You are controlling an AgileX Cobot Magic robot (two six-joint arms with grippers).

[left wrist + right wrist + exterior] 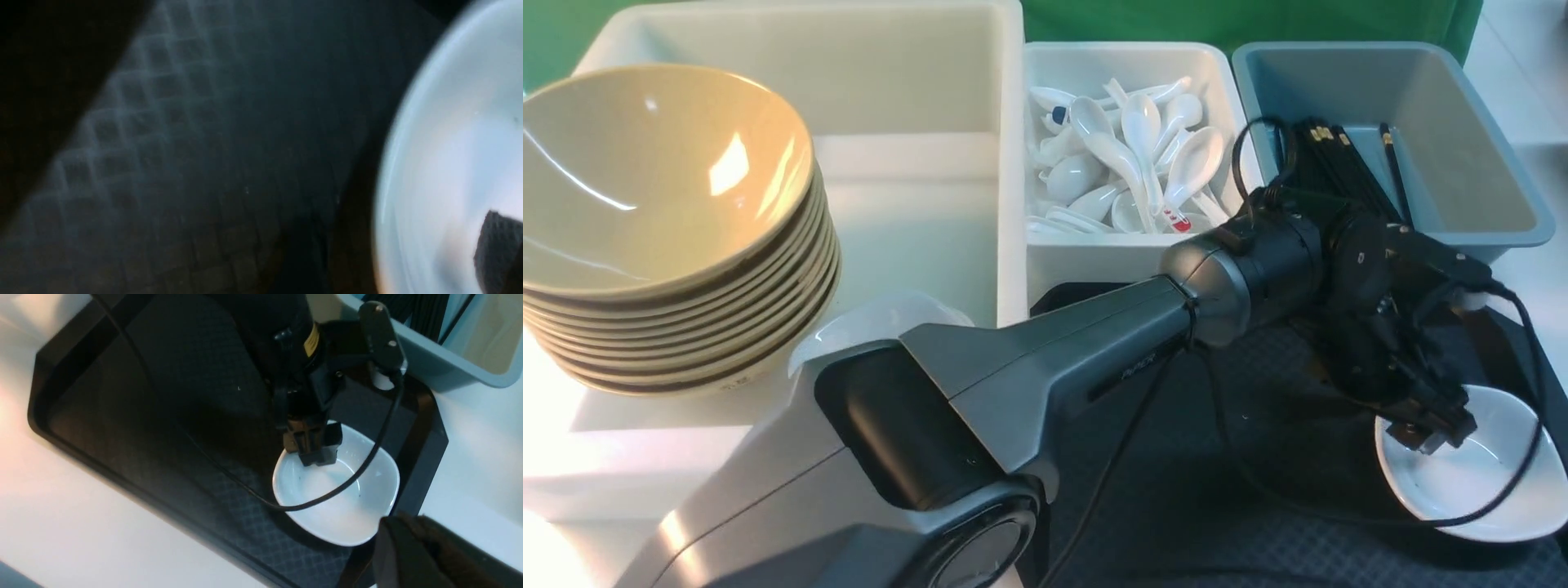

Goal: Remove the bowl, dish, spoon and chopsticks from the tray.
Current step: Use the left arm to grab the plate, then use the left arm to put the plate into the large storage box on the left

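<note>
A silver-grey tapered arm link (1045, 343) joins a rounded black joint housing (907, 433). A thin black cable (369, 461) loops beside the blocky black left gripper (1437, 441), and the wrist bears a yellow sticker (312, 339).

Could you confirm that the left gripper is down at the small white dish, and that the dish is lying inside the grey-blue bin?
Not quite. The left gripper is indeed down at the white dish, but the dish lies on the black tray, not inside the grey-blue bin, which stands beyond the tray. The front view and the right wrist view both show this.
</note>
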